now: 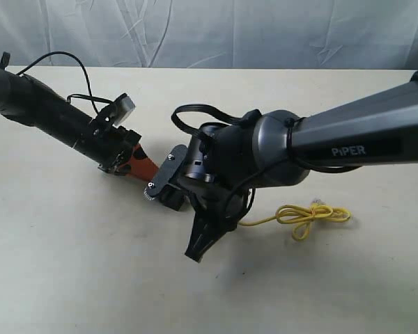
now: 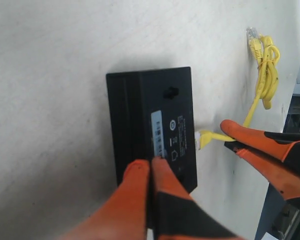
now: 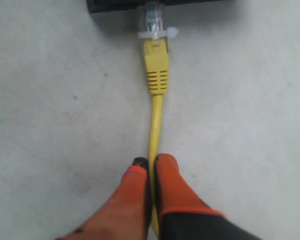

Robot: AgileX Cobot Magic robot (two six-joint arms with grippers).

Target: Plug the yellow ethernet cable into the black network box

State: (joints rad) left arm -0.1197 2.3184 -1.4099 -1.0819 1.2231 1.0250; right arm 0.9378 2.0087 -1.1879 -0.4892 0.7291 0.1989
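One clear plug of the yellow ethernet cable sits at the side wall of the black network box, straight ahead of the right gripper. Nose in the port mouth. Much of the clear body and the latch tab show, so I judge it not fully home.

Right gripper: fingers clamped on the cord, a short way behind the yellow boot. Left gripper: fingers pressed together, tips on the end of the box top nearest it, beside the pale label. Looks like pinning, not pinching.

Handling, as judged:
- Cord is light, thin and springy. The stretch between fingers and boot bows a little and will likely buckle under a push.
- Boot is the stiffer hold, nearer the plug.
- Plug is small brittle plastic, and the tab could snap if forced askew.
- Box is light and smooth, apt to slide on the table unless held.

Room: bare pale table either side of the right fingers and ahead, beside the box. Rest of the cable trails behind the right wrist to a tied loop, slack, with a spare plug at its end. Both grippers are near each other at the box, not touching. Far table edge, by the cloth backdrop, lies well beyond both hands.
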